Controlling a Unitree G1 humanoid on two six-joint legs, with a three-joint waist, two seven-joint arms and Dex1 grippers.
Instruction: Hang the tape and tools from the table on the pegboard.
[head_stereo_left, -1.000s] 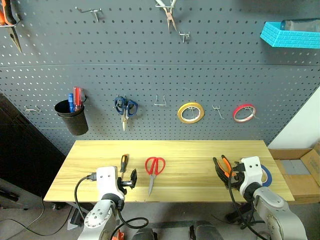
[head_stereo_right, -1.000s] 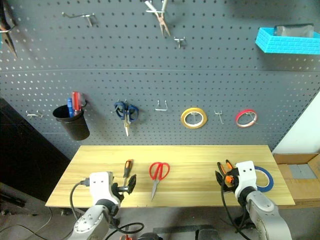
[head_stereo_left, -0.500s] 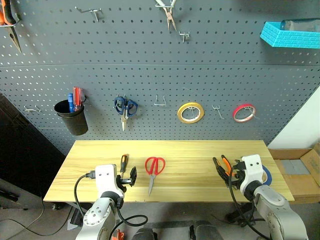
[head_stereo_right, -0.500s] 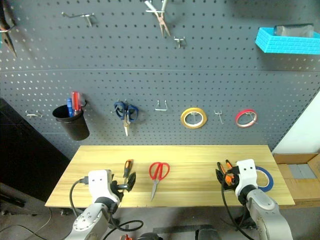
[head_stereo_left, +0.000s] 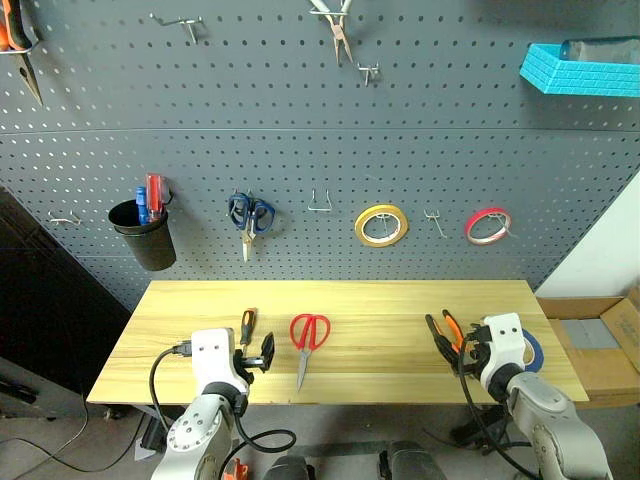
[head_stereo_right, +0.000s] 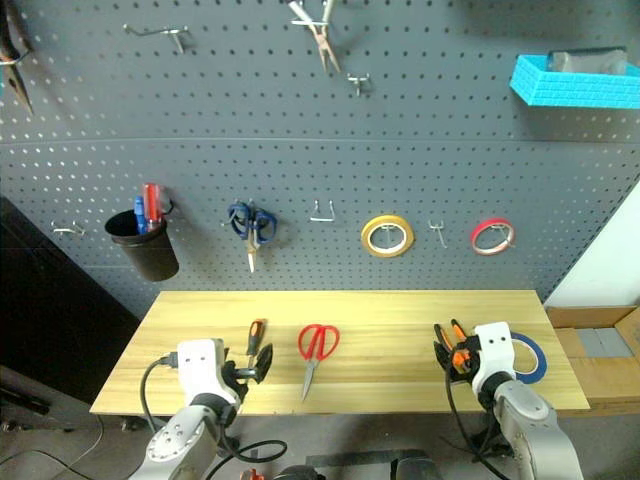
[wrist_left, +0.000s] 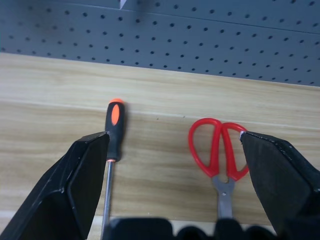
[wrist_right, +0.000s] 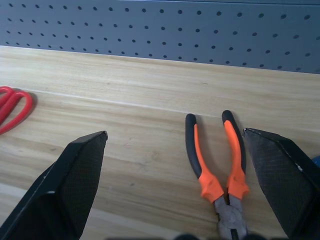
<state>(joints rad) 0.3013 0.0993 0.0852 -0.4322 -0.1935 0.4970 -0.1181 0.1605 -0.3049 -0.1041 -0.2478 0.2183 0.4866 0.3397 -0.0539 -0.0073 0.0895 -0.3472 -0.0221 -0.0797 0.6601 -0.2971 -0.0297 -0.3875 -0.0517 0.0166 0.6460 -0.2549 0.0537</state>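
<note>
The arms were pale grey with white wrist housings, black cables looping alongside, each ending in a black-fingered left gripper (head_stereo_left: 262, 354) and right gripper (head_stereo_left: 462, 352).

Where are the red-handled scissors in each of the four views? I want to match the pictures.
Left eye view: red-handled scissors on the table, left of centre.
Right eye view: the same spot.
Left wrist view: beside the screwdriver, handles toward the pegboard.
Right wrist view: handles at the frame's edge.
Shared landmark: the pegboard's lower edge.
</note>
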